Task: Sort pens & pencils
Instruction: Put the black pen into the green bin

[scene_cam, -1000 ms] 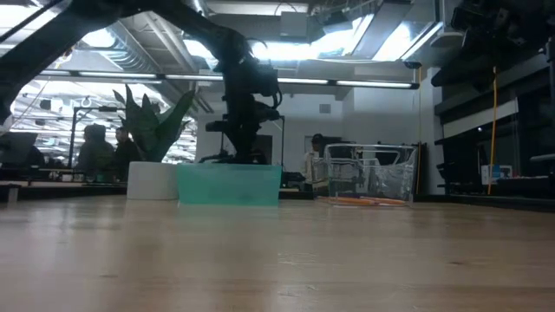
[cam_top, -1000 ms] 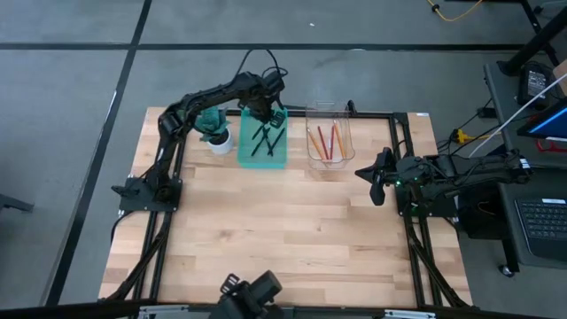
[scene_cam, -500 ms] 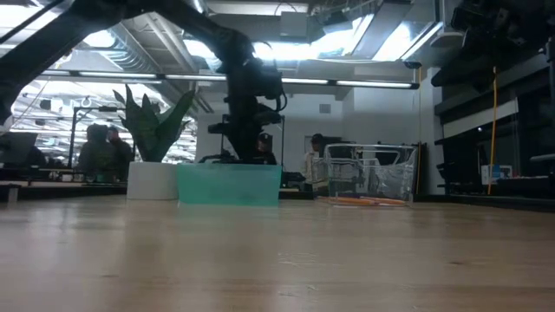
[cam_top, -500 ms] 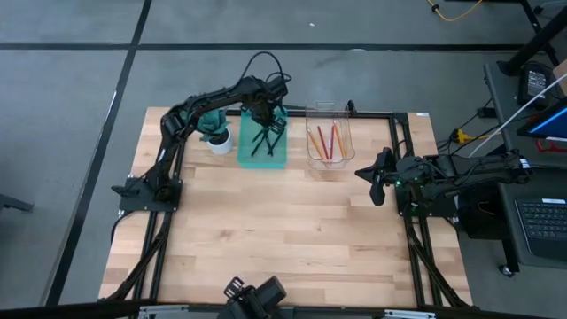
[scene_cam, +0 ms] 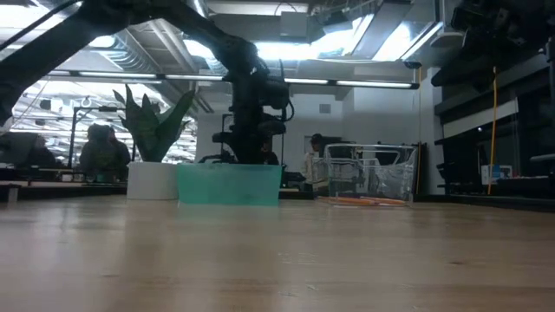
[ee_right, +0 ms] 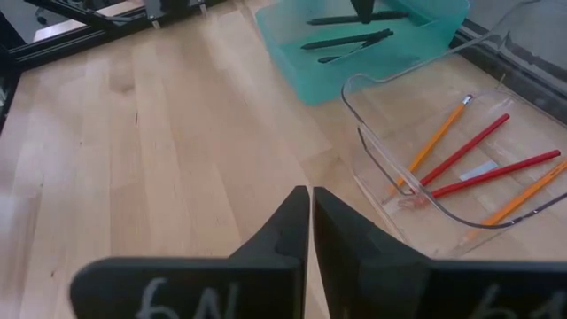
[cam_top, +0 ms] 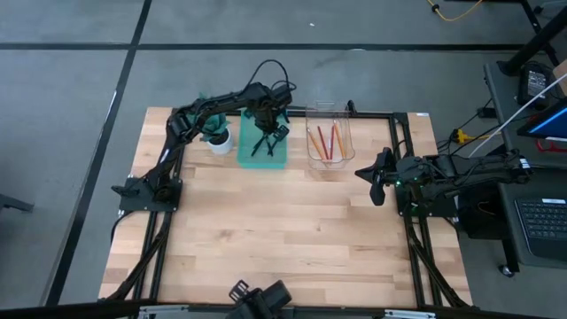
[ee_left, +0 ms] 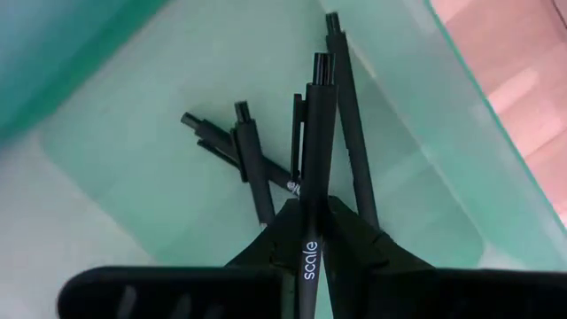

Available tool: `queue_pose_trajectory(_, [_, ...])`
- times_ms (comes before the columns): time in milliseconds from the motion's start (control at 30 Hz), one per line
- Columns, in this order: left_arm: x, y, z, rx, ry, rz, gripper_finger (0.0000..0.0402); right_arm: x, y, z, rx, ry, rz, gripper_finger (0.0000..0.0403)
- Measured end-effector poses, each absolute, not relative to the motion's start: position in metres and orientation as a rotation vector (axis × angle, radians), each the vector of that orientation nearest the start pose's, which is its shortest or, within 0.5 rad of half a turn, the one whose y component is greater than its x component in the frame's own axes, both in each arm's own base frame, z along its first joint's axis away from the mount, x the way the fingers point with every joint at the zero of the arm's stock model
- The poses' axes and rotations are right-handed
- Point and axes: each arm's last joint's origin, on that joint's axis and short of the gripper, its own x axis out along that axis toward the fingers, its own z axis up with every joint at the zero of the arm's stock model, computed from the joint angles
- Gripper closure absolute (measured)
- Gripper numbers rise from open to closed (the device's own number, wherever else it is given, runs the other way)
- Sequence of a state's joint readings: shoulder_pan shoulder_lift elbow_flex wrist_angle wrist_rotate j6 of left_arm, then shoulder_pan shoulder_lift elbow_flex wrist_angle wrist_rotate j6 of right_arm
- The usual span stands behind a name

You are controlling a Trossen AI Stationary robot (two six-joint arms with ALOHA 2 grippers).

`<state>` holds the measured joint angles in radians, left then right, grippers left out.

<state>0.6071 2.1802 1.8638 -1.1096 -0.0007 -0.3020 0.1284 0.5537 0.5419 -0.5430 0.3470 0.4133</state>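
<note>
My left gripper (cam_top: pixel 269 127) (ee_left: pixel 312 211) hangs over the green tray (cam_top: pixel 245 155) (scene_cam: pixel 229 185), shut on one black pen (ee_left: pixel 316 133). Three more black pens (ee_left: pixel 257 173) (ee_right: pixel 350 40) lie crossed on the tray's floor. Two orange and two red pencils (cam_top: pixel 326 142) (ee_right: pixel 478 159) lie flat in the clear container (cam_top: pixel 347 133) (scene_cam: pixel 373 173), right of the tray. My right gripper (cam_top: pixel 372 177) (ee_right: pixel 311 199) waits shut above the table's right part, touching nothing. My left gripper pinches the black pen's barrel (ee_left: pixel 309 232) between its two fingers (ee_left: pixel 347 226), at the part printed with pale letters. The pen lies along the fingers and sticks out past their tips over the pens in the tray. Whether its far end touches the tray, I cannot tell.
A small plant in a white pot (cam_top: pixel 217 137) (scene_cam: pixel 152 178) stands just left of the green tray. A black frame (cam_top: pixel 399 159) runs along the table's sides. Bare wood (cam_top: pixel 283 230) fills the near half. People show in the room behind (scene_cam: pixel 100 147).
My left gripper has come down a little above the green tray, still shut on the pen. The right arm has kept still.
</note>
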Motion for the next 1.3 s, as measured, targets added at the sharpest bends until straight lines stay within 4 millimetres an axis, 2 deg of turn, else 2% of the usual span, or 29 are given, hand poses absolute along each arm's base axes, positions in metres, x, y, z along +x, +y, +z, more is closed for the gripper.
queue_pose_trajectory(533, [0.368, 0.254, 0.165, -0.688, 1.376, 0.710, 0.0382, 0.122, 0.006, 0.249, 0.271, 0.486, -0.320, 0.0382])
queue_pose_trajectory(1067, [0.368, 0.257, 0.166, -0.663, 1.358, 0.701, 0.0379, 0.122, 0.006, 0.249, 0.271, 0.487, -0.320, 0.0382])
queue_pose_trajectory(1300, [0.368, 0.257, 0.166, -0.662, 1.358, 0.697, 0.0336, 0.122, 0.006, 0.249, 0.272, 0.487, -0.321, 0.0382])
